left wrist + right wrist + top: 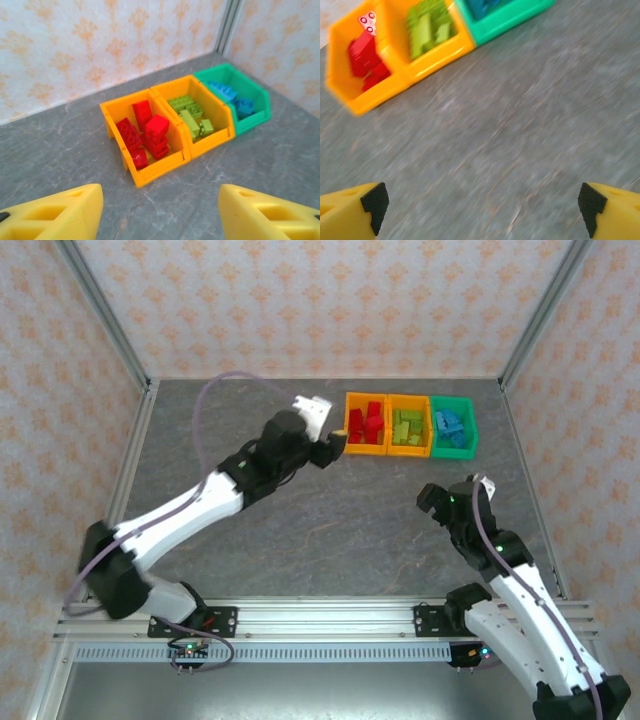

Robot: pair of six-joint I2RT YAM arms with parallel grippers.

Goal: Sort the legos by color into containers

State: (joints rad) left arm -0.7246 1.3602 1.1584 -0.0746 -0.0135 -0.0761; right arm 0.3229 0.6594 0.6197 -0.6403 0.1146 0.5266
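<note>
Legos (pixel 150 132) sit sorted by colour in the containers (pixel 162 169), upper right of the top view. Left pincer (pixel 159 194) and right pincer (pixel 481 200) gape empty; probably just retreat without nudging them.

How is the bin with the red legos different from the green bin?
The red-lego bin is orange; the green bin is green. It holds red legos; the green bin holds blue legos. It ends the row on the left, the green bin on the right. Both are open-topped, similar in size.
</note>
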